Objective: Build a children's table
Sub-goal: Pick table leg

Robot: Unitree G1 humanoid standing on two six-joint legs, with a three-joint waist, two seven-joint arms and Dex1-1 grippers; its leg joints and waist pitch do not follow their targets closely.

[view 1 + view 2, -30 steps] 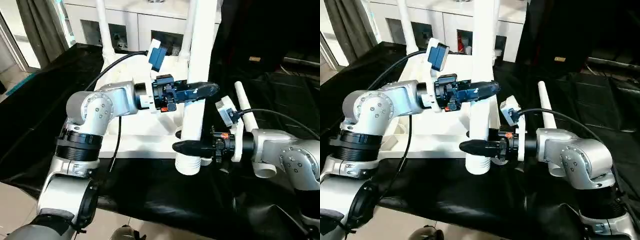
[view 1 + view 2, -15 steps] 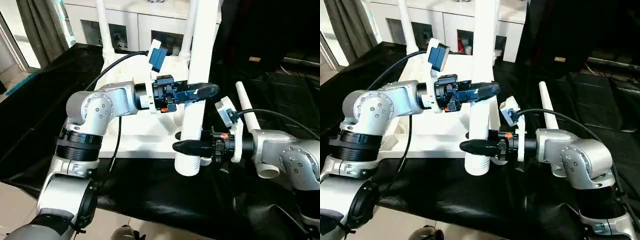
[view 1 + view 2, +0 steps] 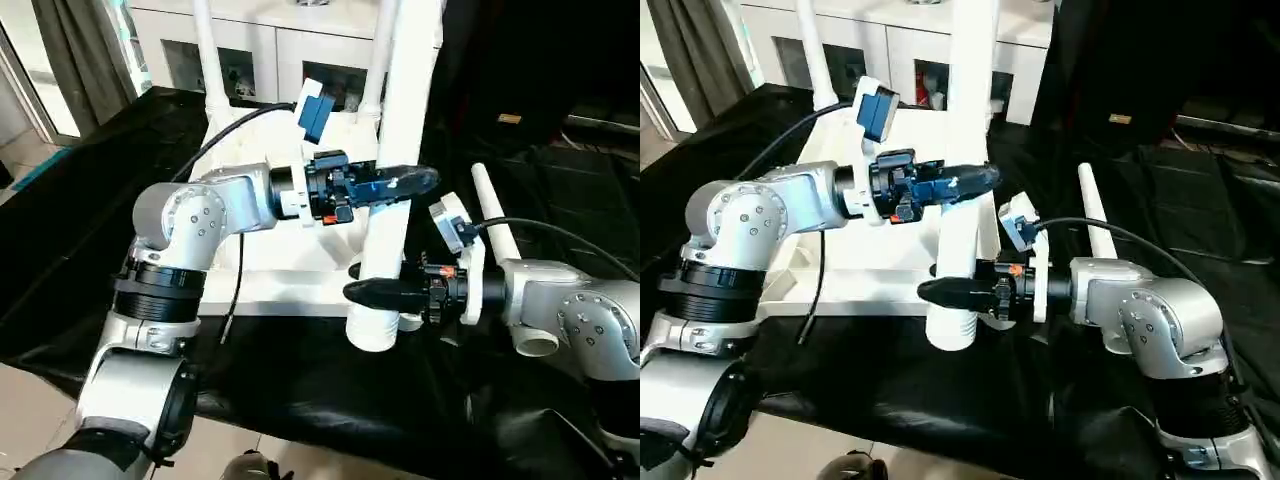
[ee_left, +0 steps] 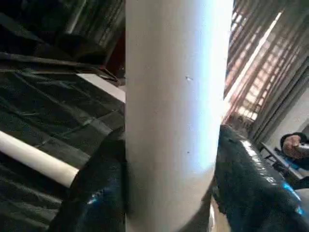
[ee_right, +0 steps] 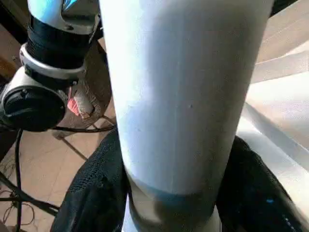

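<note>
While clamped on the leg (image 3: 385,200), both end effectors, left (image 3: 405,182), right (image 3: 372,293); spare leg (image 4: 36,162) beyond.

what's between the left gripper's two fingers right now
The upright white table leg stands between the left gripper's fingers, seen in the left wrist view.

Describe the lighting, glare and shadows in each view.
Left wrist view: daylight comes through the curtains behind, leaving a bright streak down one side of the leg. Right wrist view: the leg is brightly lit above and shaded at its lower end. Head views: the black cloth shows a soft sheen on its folds.
</note>
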